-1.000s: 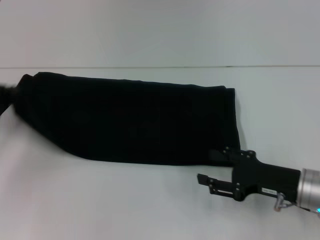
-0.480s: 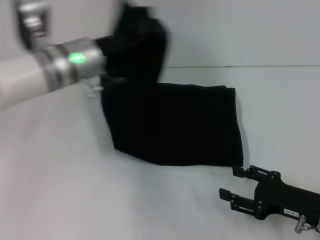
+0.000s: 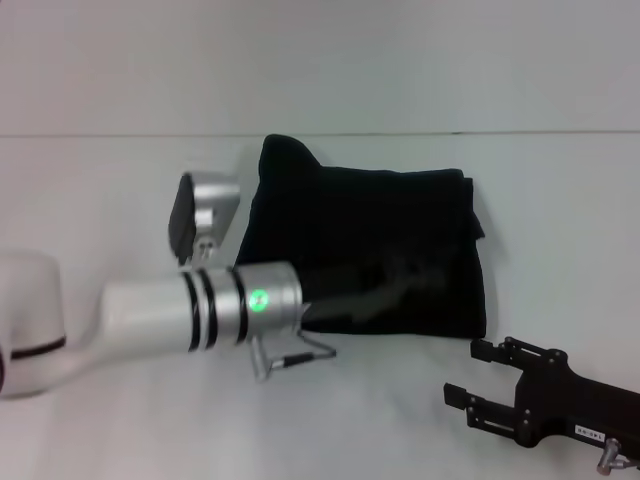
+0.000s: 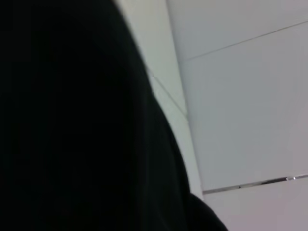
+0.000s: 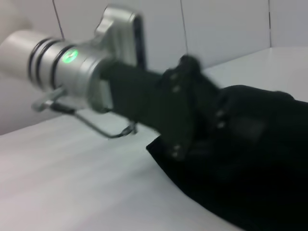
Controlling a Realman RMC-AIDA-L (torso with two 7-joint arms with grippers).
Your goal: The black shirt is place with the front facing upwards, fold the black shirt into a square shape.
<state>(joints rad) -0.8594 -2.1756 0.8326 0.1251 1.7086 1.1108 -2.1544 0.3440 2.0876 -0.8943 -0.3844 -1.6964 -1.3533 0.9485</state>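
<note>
The black shirt (image 3: 390, 215) lies doubled over into a rough square at the table's middle right, with no lettering showing. My left arm reaches in from the left, and my left gripper (image 3: 402, 280) sits low over the shirt's near right part, shut on the folded-over cloth. From the right wrist view the left gripper (image 5: 211, 139) has its tips buried in the shirt (image 5: 262, 159). Black cloth (image 4: 72, 120) fills most of the left wrist view. My right gripper (image 3: 470, 375) is open and empty, on the table just in front of the shirt's near right corner.
The white table (image 3: 130, 430) runs back to a pale wall (image 3: 320, 60), with the seam just behind the shirt. The left arm's silver wrist (image 3: 240, 300) with its green light lies beside the shirt's left edge.
My left gripper has carried the shirt's left end up and over to the right, halving the long strip into a square. The right gripper has backed toward the near right corner.
</note>
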